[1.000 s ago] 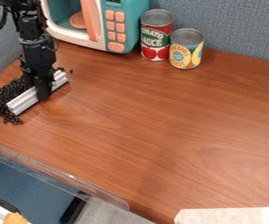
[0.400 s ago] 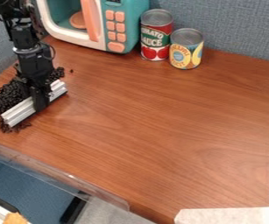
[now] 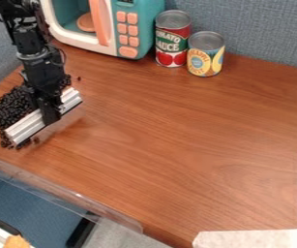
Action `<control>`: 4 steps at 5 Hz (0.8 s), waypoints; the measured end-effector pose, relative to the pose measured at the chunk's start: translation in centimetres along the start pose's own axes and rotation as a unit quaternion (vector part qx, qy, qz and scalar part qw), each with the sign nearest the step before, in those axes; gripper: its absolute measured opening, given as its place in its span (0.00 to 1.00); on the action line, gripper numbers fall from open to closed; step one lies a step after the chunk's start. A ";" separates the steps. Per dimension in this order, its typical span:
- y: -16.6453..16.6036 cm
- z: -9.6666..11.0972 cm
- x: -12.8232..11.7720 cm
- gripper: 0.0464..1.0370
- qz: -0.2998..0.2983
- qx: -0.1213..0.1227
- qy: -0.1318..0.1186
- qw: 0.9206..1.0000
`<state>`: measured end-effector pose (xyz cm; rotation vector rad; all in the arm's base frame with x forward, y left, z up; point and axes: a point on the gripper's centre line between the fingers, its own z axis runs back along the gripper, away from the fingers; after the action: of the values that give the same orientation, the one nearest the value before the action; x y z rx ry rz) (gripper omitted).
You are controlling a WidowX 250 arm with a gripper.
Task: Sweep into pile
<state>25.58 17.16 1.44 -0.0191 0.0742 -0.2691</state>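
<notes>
My gripper (image 3: 50, 114) pinches the bar (image 3: 25, 127), its length eight to two o'clock; the beans (image 3: 9, 107) lie toward ten.

Moderately bright, diffuse light is spread over the table (image 3: 176, 145), with a faint, soft-edged shadow cast on the wood beside the metal bar (image 3: 26, 128); the source cannot be made out. Pale highlights are picked up along the bar's upper faces, on the metal can lids and along the clear edge strip (image 3: 66, 190), while the brightest tones are returned by the white strips (image 3: 244, 240) at the right and lower right. Deep tones are seen in the black arm (image 3: 31, 41) and dark beads (image 3: 8, 109), fine detail being partly lost there.
</notes>
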 end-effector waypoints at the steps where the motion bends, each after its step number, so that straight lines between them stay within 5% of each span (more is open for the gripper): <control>1: -2.3 -0.7 0.7 0.34 -0.006 0.001 0.004 1.000; 4: -4.1 -2.2 3.5 0.39 0.107 0.023 0.031 0.993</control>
<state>27.68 12.31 -0.85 0.0430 0.1309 -0.0561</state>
